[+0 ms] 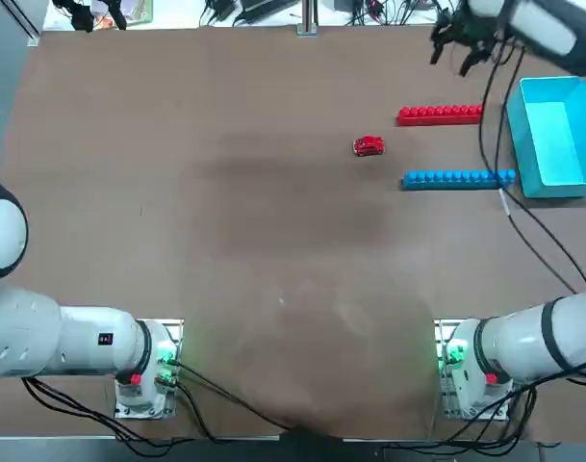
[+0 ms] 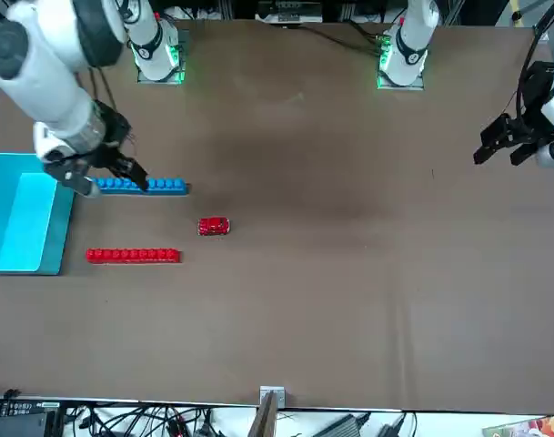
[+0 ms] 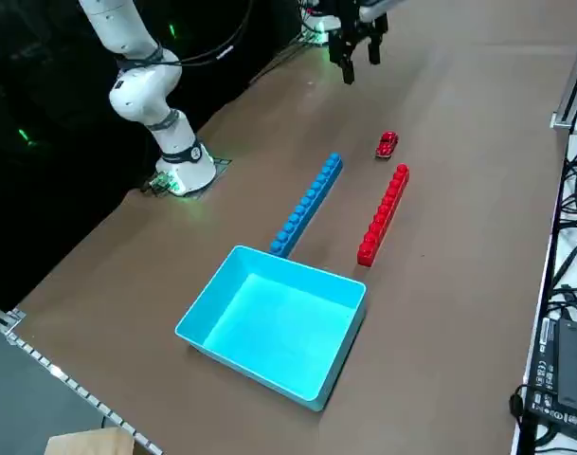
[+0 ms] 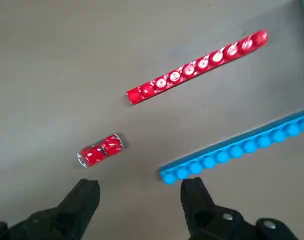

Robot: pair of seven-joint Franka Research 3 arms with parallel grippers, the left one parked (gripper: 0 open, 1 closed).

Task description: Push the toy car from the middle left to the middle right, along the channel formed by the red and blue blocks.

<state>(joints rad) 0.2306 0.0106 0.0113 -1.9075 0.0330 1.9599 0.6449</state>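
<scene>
The toy car (image 1: 369, 146) (image 2: 214, 226) (image 3: 387, 143) (image 4: 100, 149) stands on the brown table just outside the left end of the channel (image 1: 446, 146). The red block bar (image 1: 441, 115) (image 2: 133, 256) (image 3: 383, 216) (image 4: 196, 67) borders the channel's far side. The blue block bar (image 1: 458, 178) (image 2: 154, 185) (image 3: 307, 205) (image 4: 236, 149) lies parallel on the robot's side. My right gripper (image 1: 451, 58) (image 2: 113, 179) (image 4: 138, 192) hangs open and empty, well above the table. Its camera looks down on the car and the bars' near ends. It touches nothing.
A light-blue box (image 1: 516, 135) (image 2: 63, 228) (image 3: 297, 270) sits at the right end of the bars, against the blue bar's tip. A black cable (image 1: 533, 236) trails from my right arm over the table near the box.
</scene>
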